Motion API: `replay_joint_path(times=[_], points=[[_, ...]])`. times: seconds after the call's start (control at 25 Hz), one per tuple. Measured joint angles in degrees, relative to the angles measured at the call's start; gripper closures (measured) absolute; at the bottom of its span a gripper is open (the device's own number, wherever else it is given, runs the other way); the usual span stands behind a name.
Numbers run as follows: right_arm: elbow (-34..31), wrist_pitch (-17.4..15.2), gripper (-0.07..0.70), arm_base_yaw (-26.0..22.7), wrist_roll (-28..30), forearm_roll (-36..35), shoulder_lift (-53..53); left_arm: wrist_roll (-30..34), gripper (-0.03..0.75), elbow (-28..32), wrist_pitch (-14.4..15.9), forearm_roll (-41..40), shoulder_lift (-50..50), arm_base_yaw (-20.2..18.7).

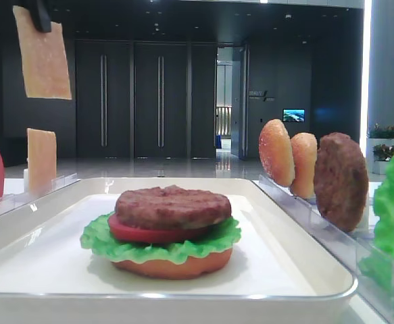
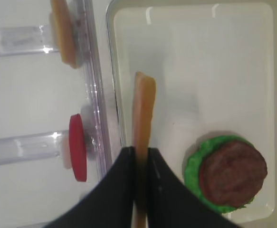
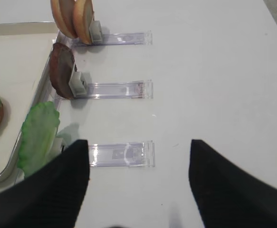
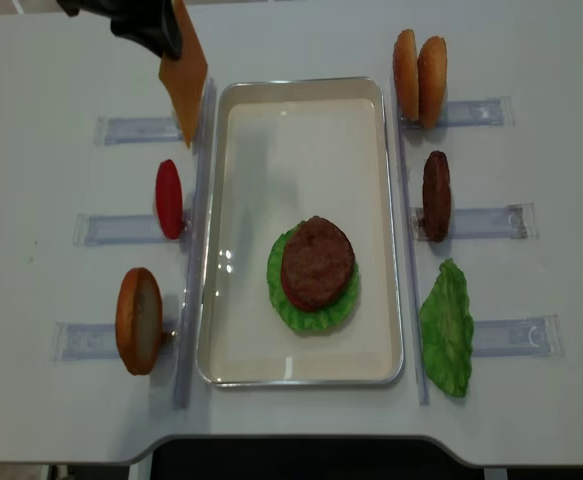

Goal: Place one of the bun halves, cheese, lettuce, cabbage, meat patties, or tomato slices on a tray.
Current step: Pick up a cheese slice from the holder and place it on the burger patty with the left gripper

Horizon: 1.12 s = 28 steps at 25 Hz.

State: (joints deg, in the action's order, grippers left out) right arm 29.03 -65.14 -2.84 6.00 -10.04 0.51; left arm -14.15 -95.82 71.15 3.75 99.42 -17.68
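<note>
My left gripper (image 4: pixel 161 32) is shut on a thin pale orange cheese slice (image 4: pixel 186 78) and holds it up above the tray's far left edge. In the left wrist view the cheese (image 2: pixel 143 107) hangs edge-on from the gripper (image 2: pixel 140 156), over the tray's left rim (image 2: pixel 110 71). On the white tray (image 4: pixel 301 150) stands a stack of bun base, lettuce, tomato and a meat patty (image 4: pixel 317 262). A second cheese slice (image 1: pixel 41 158) stands in the left rack. My right gripper (image 3: pixel 138 156) is open over the bare table, nothing between its fingers (image 3: pixel 76 171).
Left of the tray stand a tomato slice (image 4: pixel 169 198) and a bun half (image 4: pixel 139 320) in clear holders. On the right are two bun halves (image 4: pixel 418 75), a patty (image 4: pixel 436 195) and a lettuce leaf (image 4: pixel 447 325). A clear holder (image 3: pixel 121 154) lies ahead of my right gripper.
</note>
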Motion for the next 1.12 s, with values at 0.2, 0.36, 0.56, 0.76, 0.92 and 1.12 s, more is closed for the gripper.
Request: replay_joint_path(times=[0.2, 0.36, 0.56, 0.76, 0.92, 1.12], points=[[0.0, 0.0, 0.197, 0.0, 0.0, 0.0, 0.0, 0.8, 0.683, 6.0, -0.1, 2.4, -3.4, 0.0], [0.0, 0.0, 0.197, 0.0, 0.0, 0.0, 0.0, 1.5, 0.683, 9.8, -0.1, 3.9, -4.5, -0.1], [0.0, 0.0, 0.197, 0.0, 0.0, 0.0, 0.0, 3.9, 0.683, 12.1, -0.1, 7.9, -4.6, -0.3], [0.0, 0.0, 0.197, 0.0, 0.0, 0.0, 0.0, 6.1, 0.684, 14.6, -2.6, 11.1, -4.6, -3.2], [0.0, 0.0, 0.197, 0.0, 0.0, 0.0, 0.0, 10.4, 0.684, 17.6, -8.7, 17.6, -4.6, -5.8], [0.0, 0.0, 0.197, 0.0, 0.0, 0.0, 0.0, 16.5, 0.684, 23.8, -17.9, 27.4, -4.6, -8.4]])
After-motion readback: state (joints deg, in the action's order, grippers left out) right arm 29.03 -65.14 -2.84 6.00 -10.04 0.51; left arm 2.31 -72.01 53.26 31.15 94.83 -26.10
